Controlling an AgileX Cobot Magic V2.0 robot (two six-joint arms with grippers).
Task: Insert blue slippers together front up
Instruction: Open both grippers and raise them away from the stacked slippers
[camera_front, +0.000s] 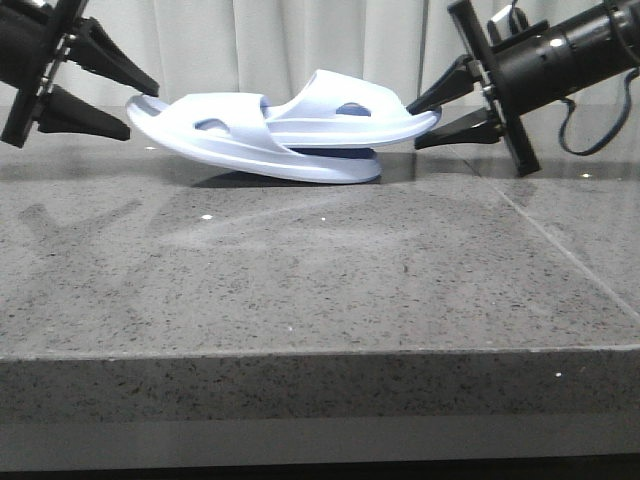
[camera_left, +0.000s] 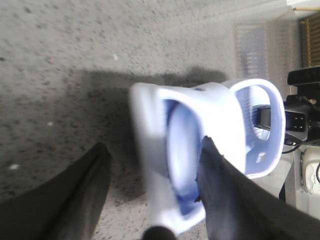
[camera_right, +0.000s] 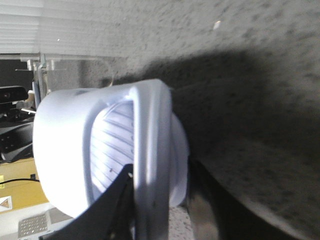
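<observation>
With the blue slippers (camera_front: 285, 135) nested, one end is gripped by the right tool (camera_front: 428, 118) while the open left tool (camera_front: 128, 100) is due to be backed away.

Blue slippers (camera_front: 290, 135) pale lavender-blue; table (camera_front: 300, 280) grey speckled; fingers (camera_front: 110, 65) black.

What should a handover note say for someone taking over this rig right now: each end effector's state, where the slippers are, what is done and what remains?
Left end effector: open, at the slippers' left end, gripping nothing.
Right end effector: closed on the right end of the upper blue slipper.
Slippers: nested on the grey stone table, the upper one pushed into the lower blue slipper; the stack sits tilted.
Done: slippers inserted together.
Left: check that they are seated and fronts up, set the pair flat, release and withdraw.
</observation>
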